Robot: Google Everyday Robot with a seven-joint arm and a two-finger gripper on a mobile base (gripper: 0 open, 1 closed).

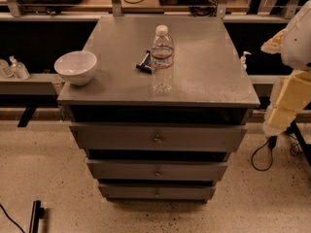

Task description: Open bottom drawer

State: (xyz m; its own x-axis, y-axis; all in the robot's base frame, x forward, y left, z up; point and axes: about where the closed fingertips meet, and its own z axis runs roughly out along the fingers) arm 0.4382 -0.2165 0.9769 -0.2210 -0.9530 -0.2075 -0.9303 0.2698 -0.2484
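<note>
The grey metal cabinet (160, 76) has three drawers stacked at its front. The bottom drawer (131, 192) is the narrowest and slimmest one, just above the floor, with one small round knob (156, 193) at its middle. Its front sits flush under the middle drawer (121, 171), and none of its inside shows. The widest drawer (112, 137) is at the top. My arm hangs at the right edge of the view, with the gripper (278, 120) at its lower end. It is higher than the top drawer, well to the right of the cabinet, and touches nothing.
On the cabinet top stand a white bowl (76, 67) at the left, a clear water bottle (162, 59) in the middle and a small dark object (144, 62) beside it. A black cable (262, 154) lies on the speckled floor at the right. A shelf rail runs behind.
</note>
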